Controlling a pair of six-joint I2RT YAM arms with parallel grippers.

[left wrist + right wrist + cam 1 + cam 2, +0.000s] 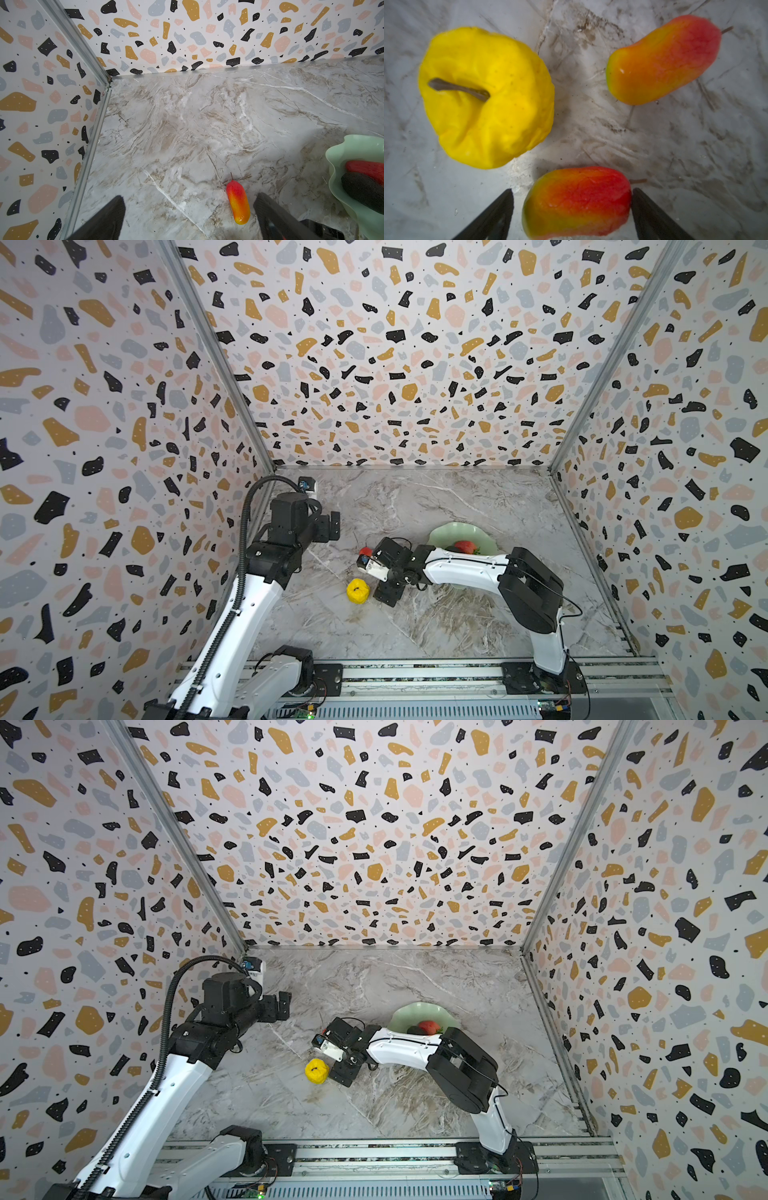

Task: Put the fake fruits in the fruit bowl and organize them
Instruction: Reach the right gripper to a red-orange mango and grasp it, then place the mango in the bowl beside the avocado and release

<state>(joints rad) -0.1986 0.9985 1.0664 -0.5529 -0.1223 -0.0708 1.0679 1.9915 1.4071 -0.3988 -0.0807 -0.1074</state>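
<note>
The pale green fruit bowl [453,529] [409,1011] [336,149] holds a red strawberry [465,546] [365,168] and a dark avocado [417,1030] [363,189]. Left of the bowl on the marble lie a bumpy yellow fruit [358,590] [488,99] and two red-yellow mangoes. My right gripper [572,190] is low over them and open. Its fingers straddle the near mango [577,203]: one touches the red end, the other stands a little off. The far mango [662,60] [238,204] lies free. My left gripper [332,524] [190,196] hangs open and empty at the left rear.
Terrazzo-patterned walls close the marble table [457,626] on three sides. A metal rail [415,672] with both arm bases runs along the front. In both top views my right forearm [465,566] crosses the near part of the bowl.
</note>
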